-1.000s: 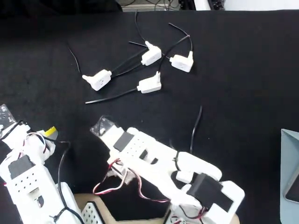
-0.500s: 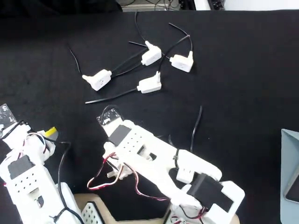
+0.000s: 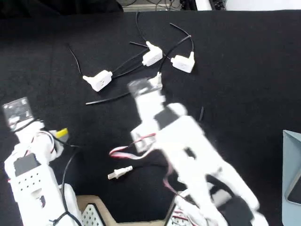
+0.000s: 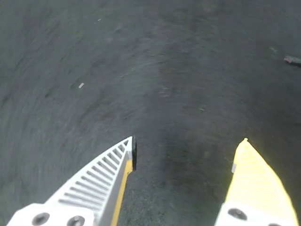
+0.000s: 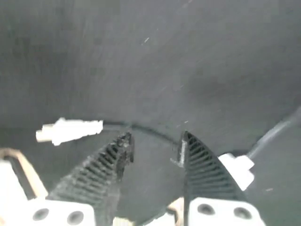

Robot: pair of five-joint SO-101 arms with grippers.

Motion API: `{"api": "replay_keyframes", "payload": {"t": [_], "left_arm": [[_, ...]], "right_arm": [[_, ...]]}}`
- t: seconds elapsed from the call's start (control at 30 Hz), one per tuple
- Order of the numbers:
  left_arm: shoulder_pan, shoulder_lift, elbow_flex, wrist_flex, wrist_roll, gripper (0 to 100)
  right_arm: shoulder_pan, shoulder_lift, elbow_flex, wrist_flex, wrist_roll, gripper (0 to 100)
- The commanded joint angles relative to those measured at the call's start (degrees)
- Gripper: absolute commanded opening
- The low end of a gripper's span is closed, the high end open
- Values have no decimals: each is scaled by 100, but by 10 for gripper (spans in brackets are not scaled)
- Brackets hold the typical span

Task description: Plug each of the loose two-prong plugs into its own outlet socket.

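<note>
Two-prong plug [image 3: 120,173] is just lying loose around 6 o'clock on the table [image 3: 244,70], outlet sockets [image 3: 98,80] bunched toward 12, right gripper [image 5: 155,141] and left gripper [image 4: 188,143] both spread and empty, so that plug's not plugged in yet imo.

Black mat [image 3: 254,70]; grey-blue object [image 3: 291,165] at right edge.

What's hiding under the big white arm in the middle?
A socket peeks out from under the right gripper, partly covered. The plug lies beside the arm; its cable runs under it, hidden there.
</note>
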Motion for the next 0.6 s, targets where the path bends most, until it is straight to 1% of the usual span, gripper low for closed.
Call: {"api": "replay_keyframes", "payload": {"t": [0.0,0.13,0.23,0.3,0.43,0.57], "left_arm": [[620,-79,-840,484,-615,329],[1525,-79,-1473,1345,-1231,329],[2440,-26,-1851,2066,-1793,329],[3108,-26,-1974,2426,-2101,328],[4268,-18,-2000,2760,-2409,332],[5191,-9,-1780,2743,-2585,332]], "right_arm": [[1196,-1244,-4,-281,193,166],[2136,-1701,163,-422,211,167],[2681,-1640,207,-510,211,167],[2901,-1560,224,-510,176,167],[3270,-1516,242,-492,167,167],[3525,-1552,409,-510,167,167]]}}
